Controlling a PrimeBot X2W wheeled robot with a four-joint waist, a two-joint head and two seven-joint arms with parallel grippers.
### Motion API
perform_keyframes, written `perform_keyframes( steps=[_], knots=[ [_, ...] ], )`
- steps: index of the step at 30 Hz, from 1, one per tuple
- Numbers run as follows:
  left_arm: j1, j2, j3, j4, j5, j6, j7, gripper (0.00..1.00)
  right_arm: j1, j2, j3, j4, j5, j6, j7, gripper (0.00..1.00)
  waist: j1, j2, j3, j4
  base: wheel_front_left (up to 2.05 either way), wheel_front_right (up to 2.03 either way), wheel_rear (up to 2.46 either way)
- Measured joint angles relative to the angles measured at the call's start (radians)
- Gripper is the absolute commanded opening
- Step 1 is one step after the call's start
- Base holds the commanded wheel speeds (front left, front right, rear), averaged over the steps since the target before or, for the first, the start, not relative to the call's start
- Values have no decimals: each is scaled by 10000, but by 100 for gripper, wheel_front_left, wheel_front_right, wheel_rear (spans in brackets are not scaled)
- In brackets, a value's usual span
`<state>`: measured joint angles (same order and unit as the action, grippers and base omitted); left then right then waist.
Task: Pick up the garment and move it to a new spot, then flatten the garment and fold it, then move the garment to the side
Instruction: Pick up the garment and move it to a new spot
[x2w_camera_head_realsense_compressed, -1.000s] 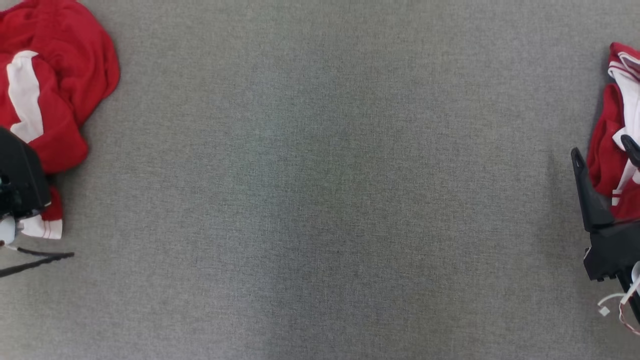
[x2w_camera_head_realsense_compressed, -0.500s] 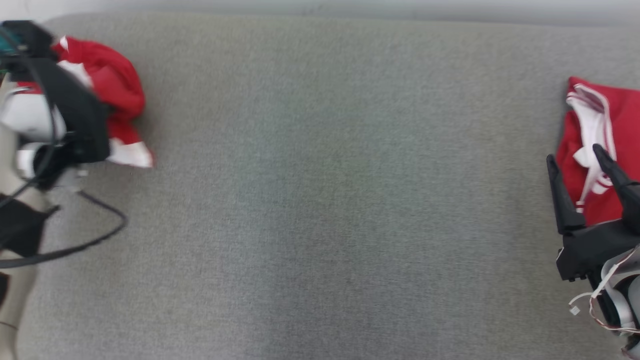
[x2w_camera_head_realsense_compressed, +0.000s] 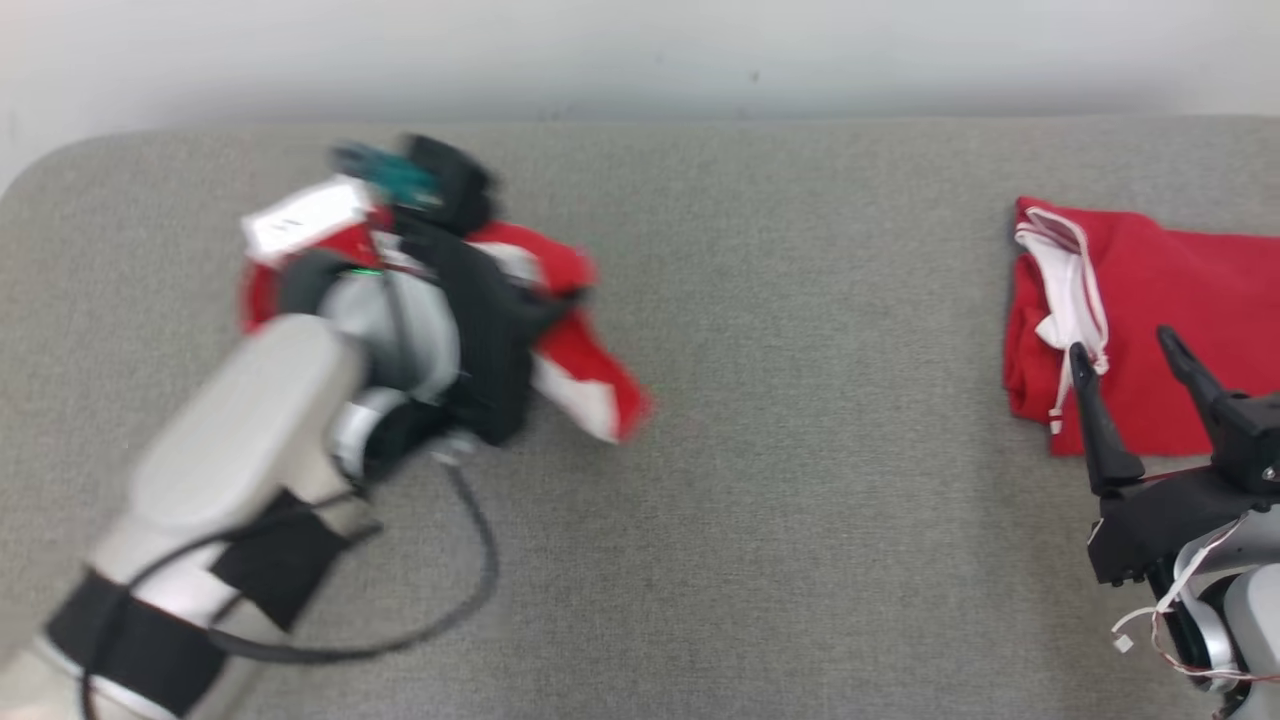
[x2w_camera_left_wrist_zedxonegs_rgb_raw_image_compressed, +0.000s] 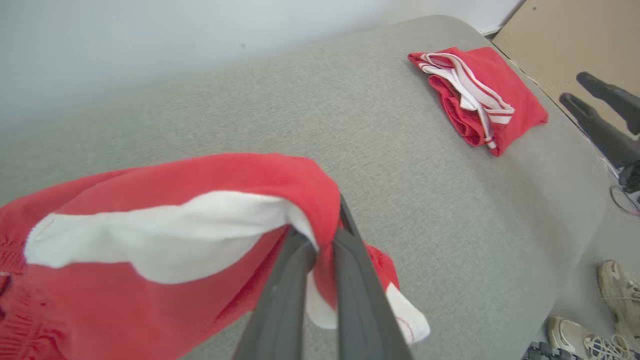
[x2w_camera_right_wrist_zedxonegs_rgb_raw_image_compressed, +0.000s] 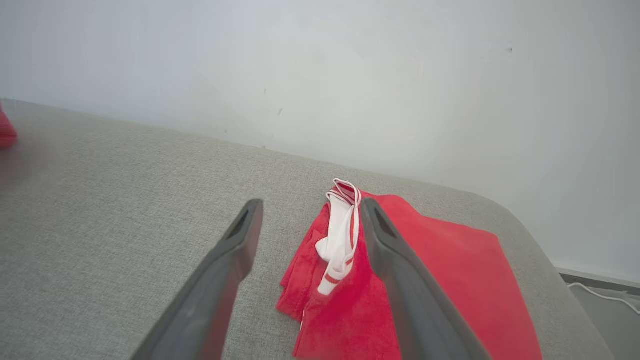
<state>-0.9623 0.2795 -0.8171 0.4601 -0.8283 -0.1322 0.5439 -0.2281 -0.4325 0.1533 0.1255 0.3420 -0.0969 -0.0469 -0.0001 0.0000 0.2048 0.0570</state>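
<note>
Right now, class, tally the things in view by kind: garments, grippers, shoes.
Garments: 2 (held garment, folded garment)
Grippers: 2 (left gripper, right gripper)
Shoes: 2
Total: 6

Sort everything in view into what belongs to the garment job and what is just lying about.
Job in hand: crumpled red-and-white garment; left pincer, shut on it; grey surface to lay it on; right pincer, open and empty.

Lying about: folded red garment at the right; a person's shoes on the floor.
</note>
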Motion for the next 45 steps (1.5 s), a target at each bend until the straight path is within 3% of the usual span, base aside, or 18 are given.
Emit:
perform_keyframes(
  steps=[7,17,26,38,39,40,41,45],
  knots=[
    [159,-740,-1012,-951,-696,0,-359,0,141,113,27,115,10,2,-161,100,0,-1,-304,-139,0,0,0],
    [1457,-2054,-1864,-686,-1338,2,-1254,0,164,234,109,403,73,81,-341,100,0,0,-579,-165,0,0,0],
    [1966,-2038,-2372,568,-1300,4,-2038,0,168,330,224,577,84,174,-451,100,0,-1,-697,-315,0,0,0],
    [2465,-2238,-3413,1187,-1430,4,-2493,0,174,362,199,802,104,178,-602,100,1,0,-829,-27,0,0,0],
    [2396,-2240,-3488,1267,-1406,4,-2560,36,179,364,196,865,107,178,-617,100,1,0,-860,11,0,0,0],
    [2348,-2240,-3507,1325,-1390,4,-2642,96,186,366,196,932,117,178,-648,100,0,0,-894,51,0,0,0],
    [2348,-2240,-3507,1325,-1390,4,-2642,100,186,366,196,932,117,178,-648,100,0,0,-894,51,0,0,0],
    [2336,-2240,-3494,1465,-1394,4,-3003,100,214,397,194,1126,207,203,-700,100,1,0,-1076,222,0,0,0]
  ],
)
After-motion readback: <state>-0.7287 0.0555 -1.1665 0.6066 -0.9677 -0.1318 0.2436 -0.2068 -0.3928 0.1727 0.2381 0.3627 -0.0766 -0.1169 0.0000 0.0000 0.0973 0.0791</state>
